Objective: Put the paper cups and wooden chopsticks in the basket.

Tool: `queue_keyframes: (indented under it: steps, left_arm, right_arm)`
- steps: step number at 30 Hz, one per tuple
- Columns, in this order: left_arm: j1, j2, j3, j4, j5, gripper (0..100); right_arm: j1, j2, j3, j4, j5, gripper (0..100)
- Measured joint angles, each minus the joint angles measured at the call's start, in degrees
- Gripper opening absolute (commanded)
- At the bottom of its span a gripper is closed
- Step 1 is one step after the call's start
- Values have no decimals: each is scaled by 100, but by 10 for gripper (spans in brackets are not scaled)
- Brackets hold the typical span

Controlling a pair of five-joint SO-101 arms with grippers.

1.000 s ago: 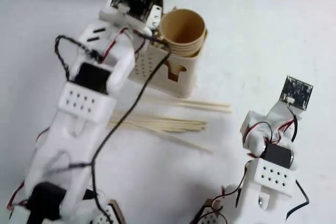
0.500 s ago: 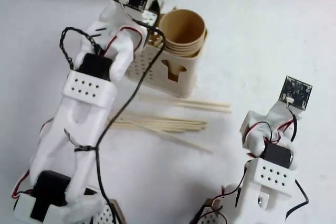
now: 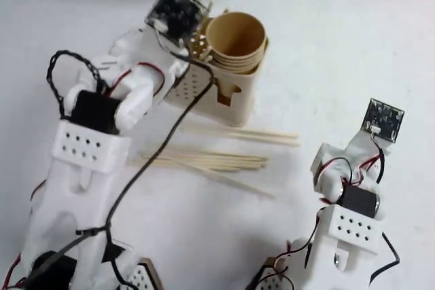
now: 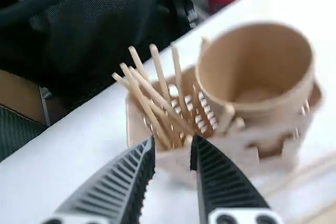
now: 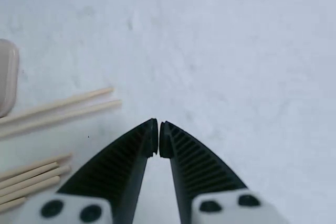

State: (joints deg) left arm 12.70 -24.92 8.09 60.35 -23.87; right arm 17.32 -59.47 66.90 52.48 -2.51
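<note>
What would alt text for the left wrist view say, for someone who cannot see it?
The robot's left hand, open and empty, points at a beige basket on a white table. In the basket, wooden chopsticks stand leaning beside a paper cup.

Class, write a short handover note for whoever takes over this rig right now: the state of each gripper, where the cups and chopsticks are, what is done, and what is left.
Left gripper: jaws open, empty, close to the basket.
Right gripper: jaws shut, empty, above the table.
Done: paper cups are stacked in the basket, and some upright chopsticks stand in the compartment beside them.
Left: loose chopsticks lie on the table between the basket and the arms. Put them in the basket.
</note>
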Motion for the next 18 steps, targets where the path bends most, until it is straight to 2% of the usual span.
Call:
queue_keyframes:
  steps: [5,9,14,18]
  left_arm:
    - [88,-141,0,1090,-1398,128]
    - [422,-141,0,2004,-2295,129]
    - [844,-149,615,2145,-2593,179]
    - [1011,-149,1468,1793,-2743,196]
  right_arm:
    - [0,0,0,0,0,18]
    - [0,0,0,0,0,18]
    - [0,0,0,0,0,18]
    - [0,0,0,0,0,18]
